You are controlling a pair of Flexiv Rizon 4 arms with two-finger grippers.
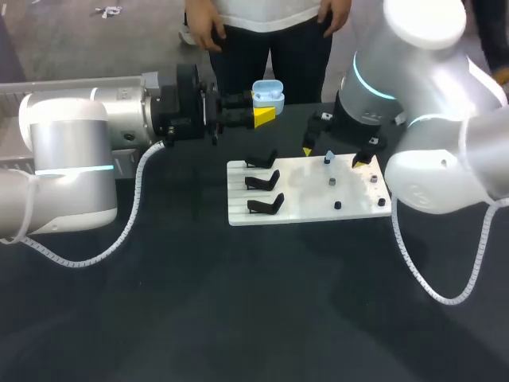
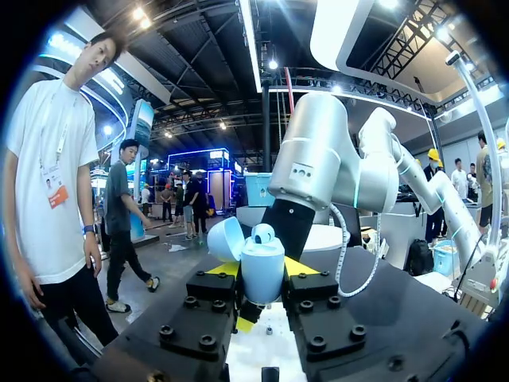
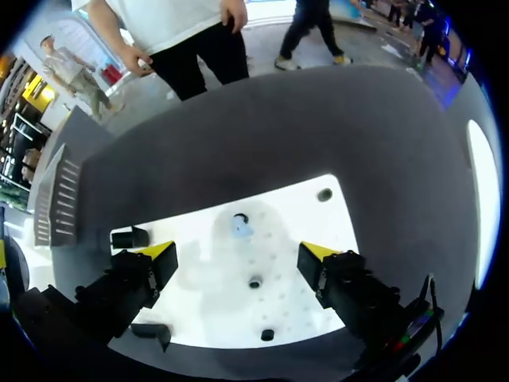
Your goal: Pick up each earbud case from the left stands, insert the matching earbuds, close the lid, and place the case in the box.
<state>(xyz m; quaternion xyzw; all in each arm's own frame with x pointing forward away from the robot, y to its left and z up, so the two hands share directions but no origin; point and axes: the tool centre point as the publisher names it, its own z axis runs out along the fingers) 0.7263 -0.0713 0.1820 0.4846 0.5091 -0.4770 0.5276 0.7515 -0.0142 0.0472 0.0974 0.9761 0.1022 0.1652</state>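
My left gripper is shut on a light blue earbud case, held above the table's far side with its lid open. In the left wrist view the case stands between the yellow fingertips, lid tipped back, and a round earbud shows at its top. My right gripper hangs open over the white board, straddling a small blue earbud on a post. Seen from the right wrist, that earbud lies just ahead of the gripper, untouched.
Three empty black stands line the board's left side. Several short dark posts stand on its right half, also seen under the right gripper. Dark tabletop surrounds the board.
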